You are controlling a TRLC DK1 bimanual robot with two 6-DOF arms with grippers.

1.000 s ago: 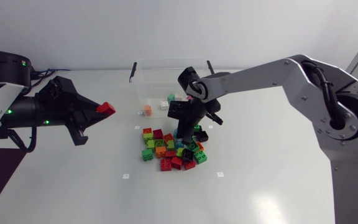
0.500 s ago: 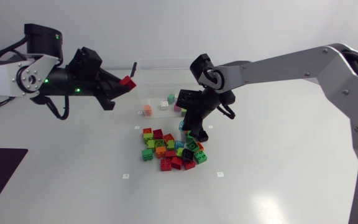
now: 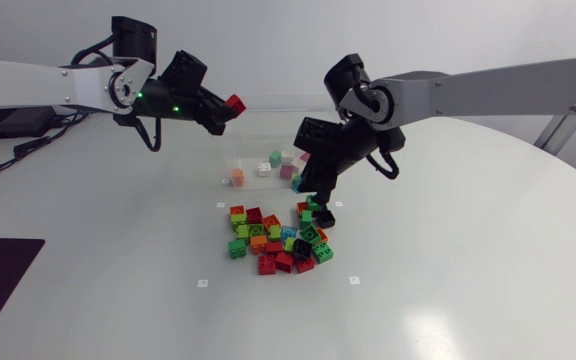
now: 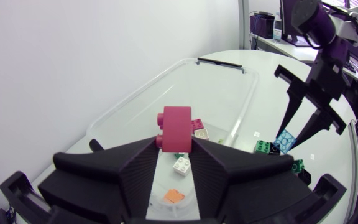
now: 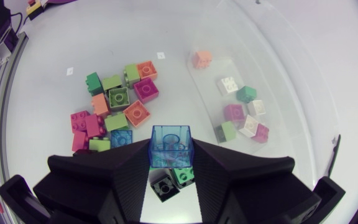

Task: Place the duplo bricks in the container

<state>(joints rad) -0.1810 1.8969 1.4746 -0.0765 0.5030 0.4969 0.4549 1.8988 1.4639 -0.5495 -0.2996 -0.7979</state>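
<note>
The left gripper (image 4: 176, 142) pinches 1 red brick (image 4: 178, 123) above the clear container (image 4: 248, 99). The right gripper (image 5: 171, 154) clamps 1 blue brick (image 5: 171, 144) over the pile (image 3: 273, 245). The bricks look light, rigid and slick, so flat opposite walls seem the safest hold.

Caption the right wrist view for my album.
The right gripper clamps a blue brick above loose bricks beside the clear container.
</note>
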